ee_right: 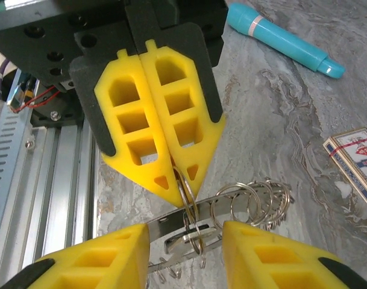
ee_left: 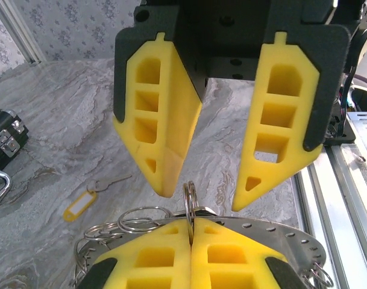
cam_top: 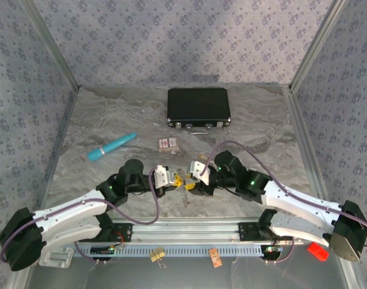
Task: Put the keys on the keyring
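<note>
Grey marbled bench (cam_top: 111,120), closed in by blue-patterned walls. A black case (cam_top: 198,107) sits at the back, with a teal pen (cam_top: 112,147) to the left and a red-and-white card box (cam_top: 168,144) just in front of the case. The two arms meet near the front middle of the bench.

The left fingers (ee_left: 153,259) are pressed together. The keyring (ee_left: 190,192) stands on edge, pinched between their tips, and its free arc rises clear of them. The right fingers (ee_left: 279,120) are spread wide and face the left ones tip to tip. The keyring sits in the gap between the two right tips and touches neither, as far as can be seen.

The keyring hangs on a flat metal plate (ee_right: 171,232) with small holes. The plate also carries a bunch of further rings (ee_right: 255,195) fanned out to one side. It lies across the space between the spread right fingers; whether it touches one of them cannot be told.

Off to the side, a yellow tag (ee_left: 79,206) with a small key (ee_left: 114,180) on it lies flat on the bench, well apart from the keyring and from both pairs of fingers.
</note>
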Action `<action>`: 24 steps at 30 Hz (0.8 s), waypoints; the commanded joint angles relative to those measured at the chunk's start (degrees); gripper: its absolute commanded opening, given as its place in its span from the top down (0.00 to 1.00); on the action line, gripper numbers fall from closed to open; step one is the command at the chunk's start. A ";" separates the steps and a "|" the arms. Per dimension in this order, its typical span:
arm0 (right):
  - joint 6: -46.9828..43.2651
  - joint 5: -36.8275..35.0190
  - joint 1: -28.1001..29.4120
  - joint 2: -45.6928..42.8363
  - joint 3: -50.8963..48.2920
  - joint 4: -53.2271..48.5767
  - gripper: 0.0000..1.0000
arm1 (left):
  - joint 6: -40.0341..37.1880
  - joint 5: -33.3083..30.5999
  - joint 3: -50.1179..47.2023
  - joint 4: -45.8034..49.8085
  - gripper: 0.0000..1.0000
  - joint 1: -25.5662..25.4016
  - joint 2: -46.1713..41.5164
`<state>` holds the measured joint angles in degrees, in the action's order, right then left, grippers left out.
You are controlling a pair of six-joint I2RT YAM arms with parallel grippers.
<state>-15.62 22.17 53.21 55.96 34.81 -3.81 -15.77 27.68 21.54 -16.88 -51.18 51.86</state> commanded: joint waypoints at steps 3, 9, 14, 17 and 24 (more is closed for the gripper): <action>1.92 1.99 -0.72 -0.95 -0.88 3.77 0.70 | 1.35 2.90 -0.53 -4.49 1.00 -0.38 -0.53; 2.58 2.90 -0.74 -0.42 -0.80 4.69 0.79 | 1.37 3.29 -0.71 -5.24 1.00 -0.25 -0.59; 2.64 4.29 -0.74 0.64 -0.21 5.01 0.86 | 1.37 3.52 -0.80 -5.86 1.00 -0.26 -0.62; 2.24 4.78 -0.74 0.97 0.54 4.39 1.00 | 1.63 2.55 -0.73 -5.57 0.96 -0.28 -0.69; -3.55 -0.86 0.11 2.09 7.14 -9.01 1.00 | -1.52 -1.73 2.76 5.23 0.73 -0.33 -1.36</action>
<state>-15.73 23.99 52.71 57.63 37.17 -6.48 -15.42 27.03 21.34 -15.73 -51.13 51.42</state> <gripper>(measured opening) 0.052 0.274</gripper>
